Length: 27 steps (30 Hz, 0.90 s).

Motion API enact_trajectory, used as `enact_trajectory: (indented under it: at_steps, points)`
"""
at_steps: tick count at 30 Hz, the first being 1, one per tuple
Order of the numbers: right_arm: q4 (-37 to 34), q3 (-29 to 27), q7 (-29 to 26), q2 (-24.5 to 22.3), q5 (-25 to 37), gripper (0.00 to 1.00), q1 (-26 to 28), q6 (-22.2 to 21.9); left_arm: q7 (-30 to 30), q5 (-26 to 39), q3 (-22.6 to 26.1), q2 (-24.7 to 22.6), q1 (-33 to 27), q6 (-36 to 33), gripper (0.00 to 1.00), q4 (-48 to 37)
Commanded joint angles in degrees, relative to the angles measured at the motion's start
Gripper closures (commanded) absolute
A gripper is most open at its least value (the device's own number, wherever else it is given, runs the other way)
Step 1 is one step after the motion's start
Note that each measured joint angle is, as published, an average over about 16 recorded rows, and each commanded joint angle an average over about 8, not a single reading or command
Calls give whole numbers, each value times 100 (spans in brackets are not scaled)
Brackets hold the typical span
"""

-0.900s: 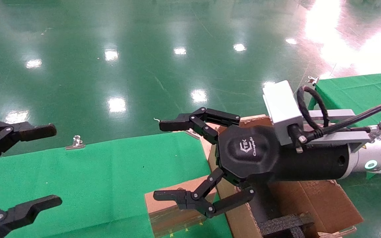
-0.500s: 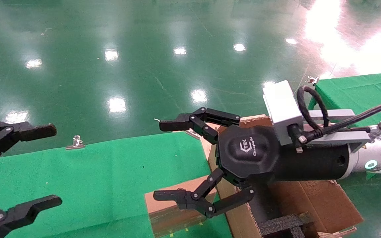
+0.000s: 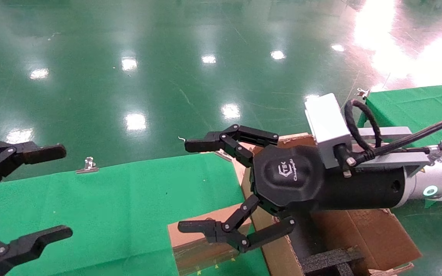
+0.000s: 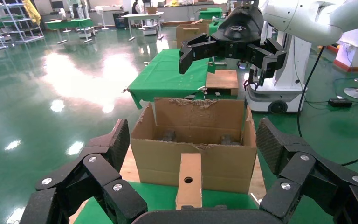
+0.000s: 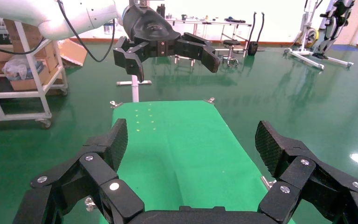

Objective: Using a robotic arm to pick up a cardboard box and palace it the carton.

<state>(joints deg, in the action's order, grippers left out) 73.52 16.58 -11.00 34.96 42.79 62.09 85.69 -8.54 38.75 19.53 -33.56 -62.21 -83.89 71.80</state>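
while the cardboard box (image 3: 196, 245) lies on the green cloth (image 3: 121, 207) just beside the carton (image 3: 359, 234), the right gripper (image 3: 202, 188) hangs above it with its fingers spread wide and nothing between them — the lower fingertip crosses over the box's top face in the head view, but contact cannot be told. from the left wrist, the box (image 4: 189, 179) stands against the carton's (image 4: 196, 140) near wall, round hole facing up — the left gripper (image 3: 48, 191), also wide open and empty, waits well off to the robot's left.

robotics lab | glossy green floor (image 3: 136, 46) | cloth-covered tables (image 5: 177, 140) | shelving cart (image 5: 18, 70)
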Motion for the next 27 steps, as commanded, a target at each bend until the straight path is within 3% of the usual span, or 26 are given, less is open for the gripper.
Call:
enact_trajectory:
  at_steps: [1, 6, 12, 20, 27]
  points:
    - [0, -17, 6, 1, -38, 0, -21, -3, 0, 0, 0, 0, 0, 0, 100, 0]
    - [-26, 184, -39, 9, 429, 0, 225, 55, 0, 0, 0, 0, 0, 0, 100, 0]
    - [-193, 733, -225, 240, 1571, 0, 976, 239, 0, 0, 1, 0, 0, 0, 100, 0]
    - [-662, 1797, -274, 843, 3034, 0, 2038, 497, 1, 0, 1, 0, 0, 0, 100, 0]
    - [-1288, 2808, -18, 1420, 3743, 0, 2668, 514, 1, -1, 1, 0, -1, 0, 100, 0]
